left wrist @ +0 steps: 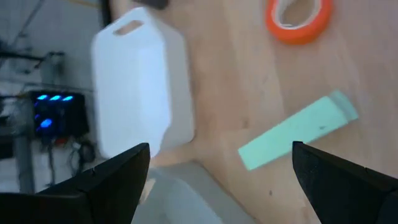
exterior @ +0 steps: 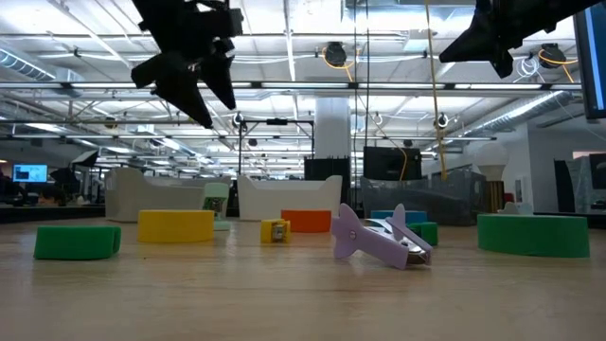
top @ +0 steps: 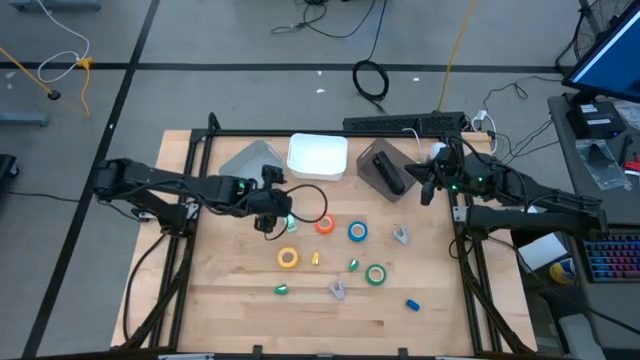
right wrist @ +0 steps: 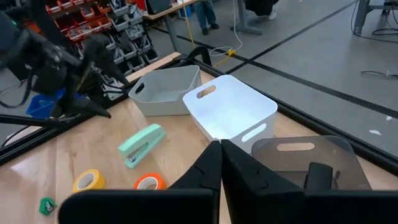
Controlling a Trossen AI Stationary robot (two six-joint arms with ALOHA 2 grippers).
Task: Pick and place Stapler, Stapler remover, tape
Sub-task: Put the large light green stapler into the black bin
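Note:
A mint-green stapler (left wrist: 297,132) lies flat on the wooden table, just beyond my left gripper (left wrist: 221,150), which hangs open above it, tipped downward (top: 270,212). Ring-shaped tape rolls lie flat nearby: orange (top: 325,225), blue (top: 357,232), yellow (top: 288,258) and green (top: 375,275). One purple stapler remover (exterior: 379,242) lies near the front edge, another (top: 400,235) toward the right. My right gripper (right wrist: 221,163) is shut and empty, raised at the right over the dark bin (top: 385,168).
Three bins stand along the far edge: grey (top: 250,160), white (top: 318,157) and the dark one. Small solid pieces lie scattered: green (top: 282,290), green (top: 353,264), yellow (top: 315,258), blue (top: 411,304). A black frame borders the table.

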